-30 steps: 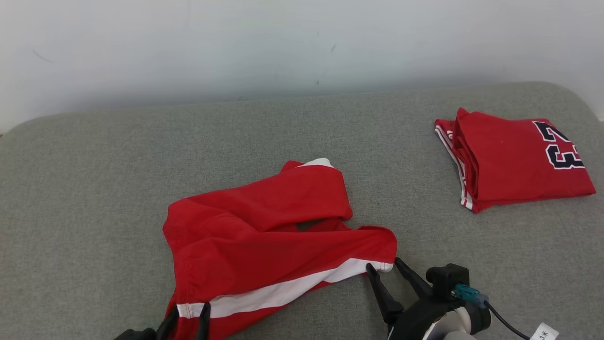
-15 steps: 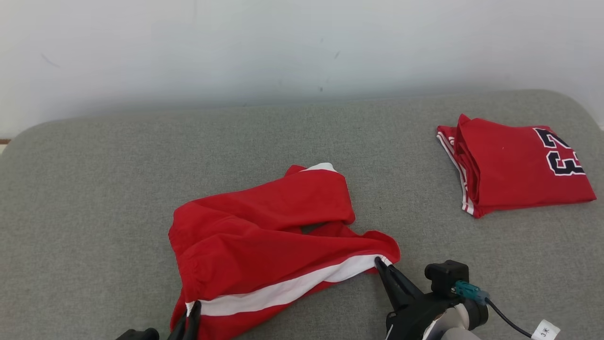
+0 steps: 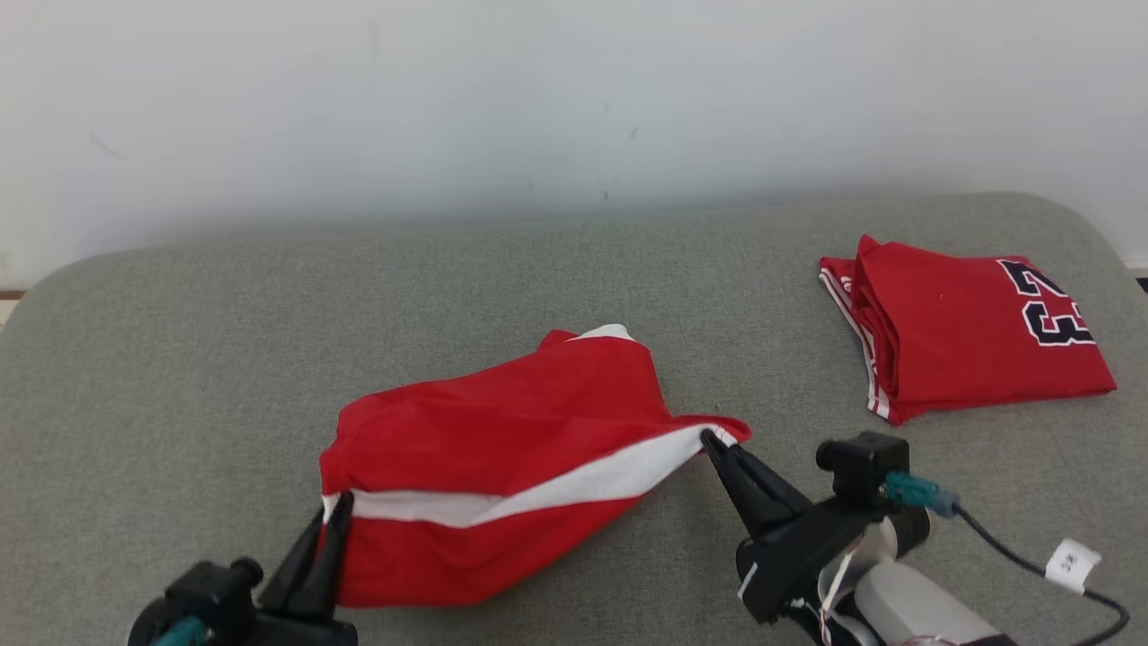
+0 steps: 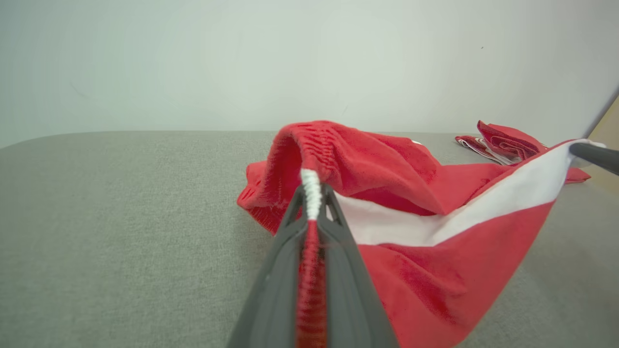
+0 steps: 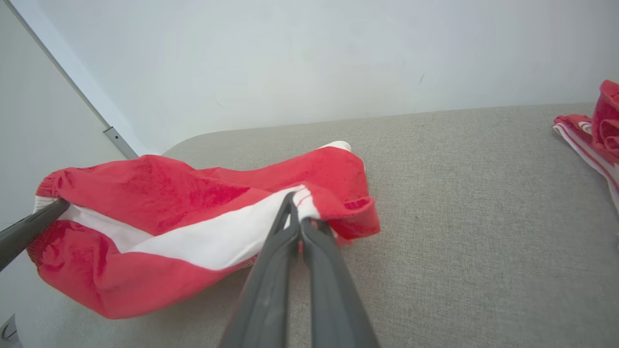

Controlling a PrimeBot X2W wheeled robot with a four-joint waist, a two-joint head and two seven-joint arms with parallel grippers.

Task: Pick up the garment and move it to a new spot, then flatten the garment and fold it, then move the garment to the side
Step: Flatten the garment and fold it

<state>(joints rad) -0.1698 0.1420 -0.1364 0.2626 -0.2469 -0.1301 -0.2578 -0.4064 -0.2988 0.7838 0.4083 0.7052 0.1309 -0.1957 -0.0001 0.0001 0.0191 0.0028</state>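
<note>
Head view gives us the red garment [image 3: 502, 431] near the front middle of the grey padded surface [image 3: 179, 359]. It is partly raised and stretched between our two grippers, and its far part rests on the padding. A white stripe [image 3: 574, 475] runs along the taut edge from one gripper to the other.

Our left gripper [image 3: 339, 504] pinches the gathered end at the lower left, fingers pressed together on the cloth and pointing up and slightly right. From the left wrist view we see the ribbed edge squeezed between them. Our right gripper [image 3: 710, 438] nips the other end of the stripe, fingers closed on the fabric and slanting up to the left from its dark wrist.

A folded red jersey [image 3: 960, 341] with dark numerals lies well apart at the far right. A pale wall [image 3: 574, 108] rises behind the surface.
</note>
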